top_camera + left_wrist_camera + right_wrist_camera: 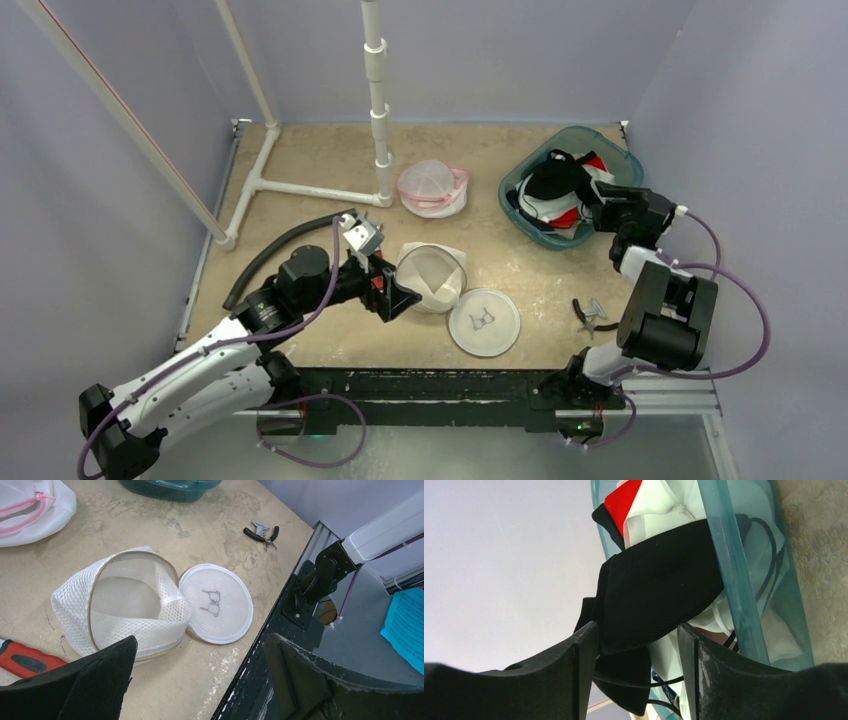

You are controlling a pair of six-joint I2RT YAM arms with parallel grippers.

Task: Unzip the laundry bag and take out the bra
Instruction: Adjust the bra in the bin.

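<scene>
Right wrist: right tool point(638, 630) straddles the black bra point(659, 575); grip cannot be told.

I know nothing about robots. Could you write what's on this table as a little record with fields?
open bag: white mesh laundry bag, unzipped, looks empty
its lid: round flap with a bra sketch, flat on the table beside the bag
second bag: mesh bag with pink zip, farther back
container: teal bin holding black, white and red garments
left gripper: open, holding nothing
right gripper: at the bin, fingers either side of the black garment; grip unclear
stray tool: pliers
</scene>
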